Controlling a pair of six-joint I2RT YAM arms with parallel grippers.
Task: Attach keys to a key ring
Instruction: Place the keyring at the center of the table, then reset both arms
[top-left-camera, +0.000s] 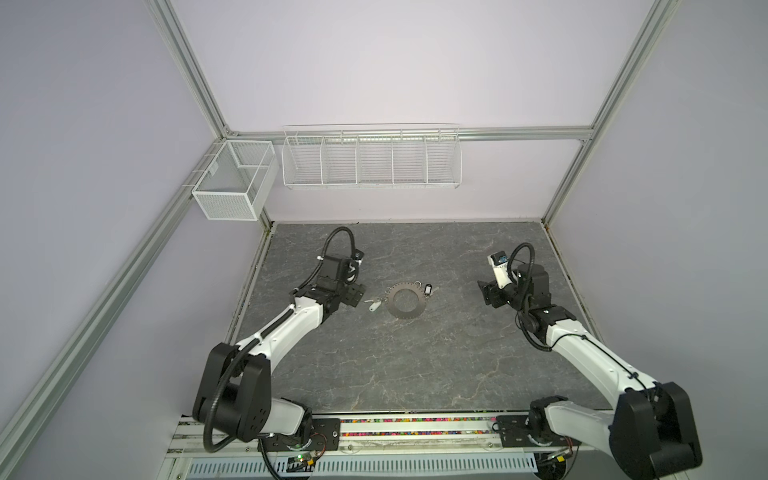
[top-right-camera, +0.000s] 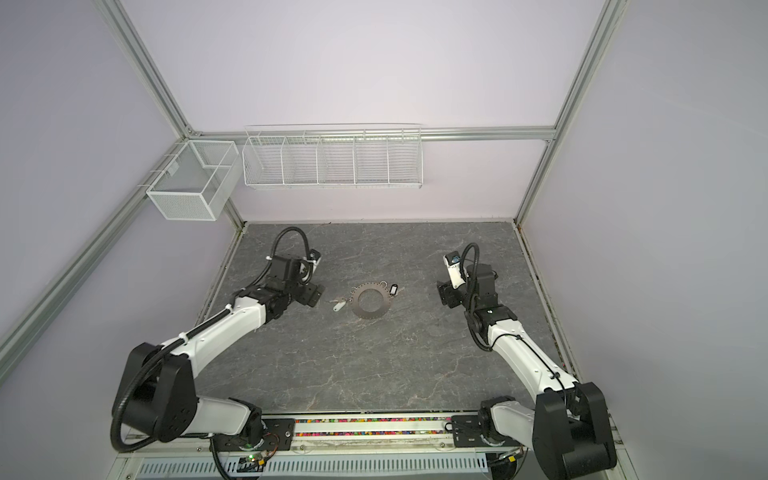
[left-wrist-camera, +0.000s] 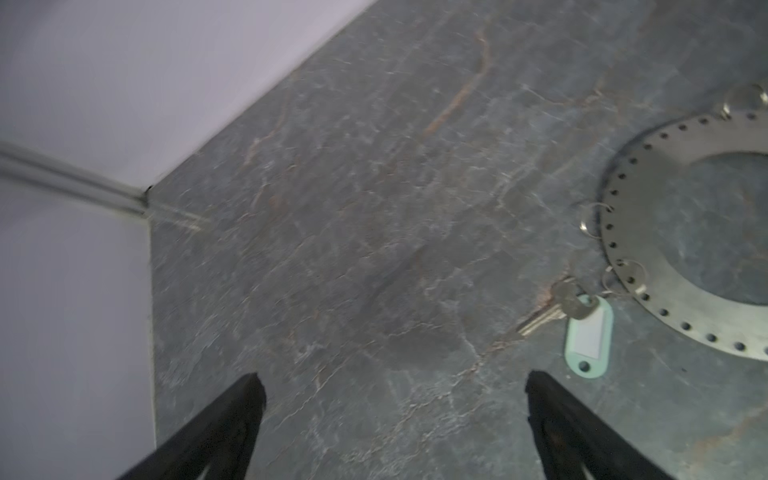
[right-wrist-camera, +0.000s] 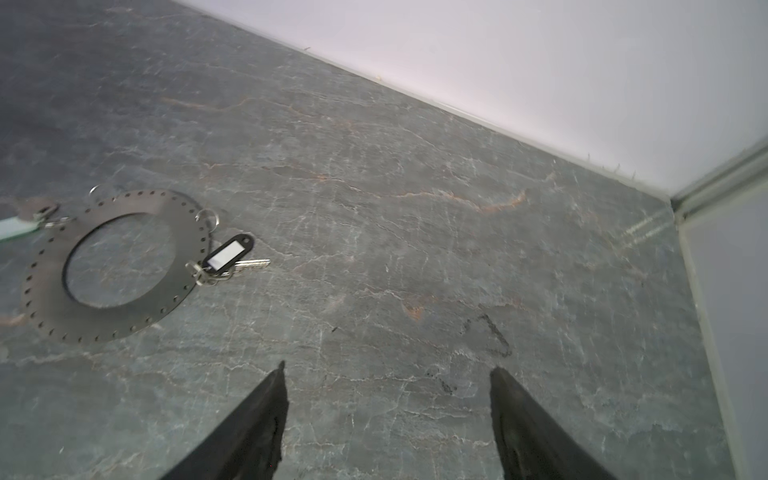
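on the left, the left gripper (left-wrist-camera: 395, 380) hangs with its jaws spread wide and nothing between them, near the key with the pale green tag (left-wrist-camera: 590, 332) but not touching it; that key lies on the grey marbled table (top-left-camera: 374, 365), its small loop seemingly threaded through a hole in the rim of the key ring (left-wrist-camera: 648, 187), which lies flat mid-table between the two arms; at the ring's right edge the key with the black tag (right-wrist-camera: 228, 253) looks hooked to the rim the same way; further right, the right gripper (right-wrist-camera: 389, 369) is likewise spread and empty, well apart from the ring; judging by this, both keys seem attached and little or nothing is left to do
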